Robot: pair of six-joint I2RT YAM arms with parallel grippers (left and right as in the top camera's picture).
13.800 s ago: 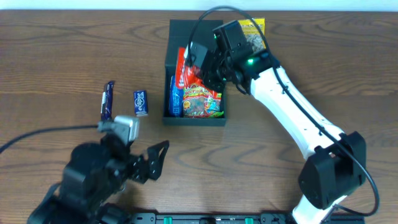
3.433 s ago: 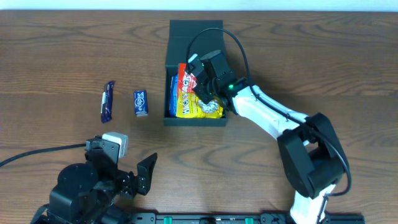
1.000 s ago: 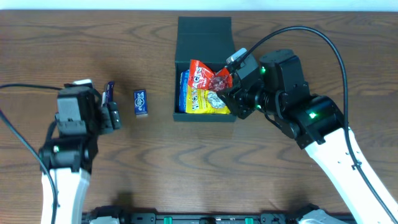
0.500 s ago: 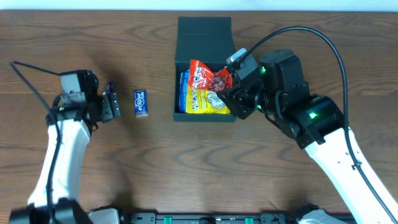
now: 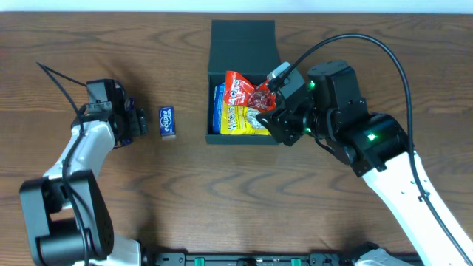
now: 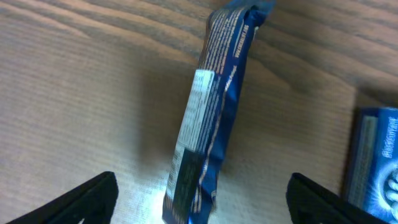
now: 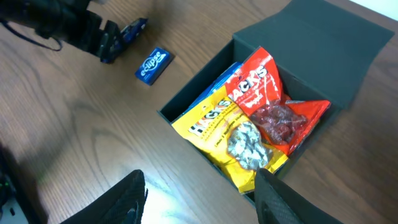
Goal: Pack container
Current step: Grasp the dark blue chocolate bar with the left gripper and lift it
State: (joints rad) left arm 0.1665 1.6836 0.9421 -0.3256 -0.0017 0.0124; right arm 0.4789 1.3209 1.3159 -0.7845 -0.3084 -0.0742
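Observation:
The dark container [image 5: 243,35] stands open at the back middle, lid flap lying flat behind it; it also shows in the right wrist view [image 7: 311,37]. Inside lie a red packet [image 5: 240,87], a yellow packet [image 5: 240,120] and a blue packet [image 5: 218,103]. A thin dark blue snack bar [image 6: 214,99] lies on the table between the open fingers of my left gripper [image 6: 199,199], which sits over it at the left [image 5: 131,122]. A small blue gum pack [image 5: 168,122] lies just right of it. My right gripper [image 5: 284,111] is open and empty at the container's right front corner.
The wooden table [image 5: 222,199] spreads all round. The right arm's white links run to the front right. A black cable loops above the right arm and another trails from the left arm.
My left arm has moved back and left, bringing its open gripper over the snack bar. The right arm and the container have stayed still in the last second.

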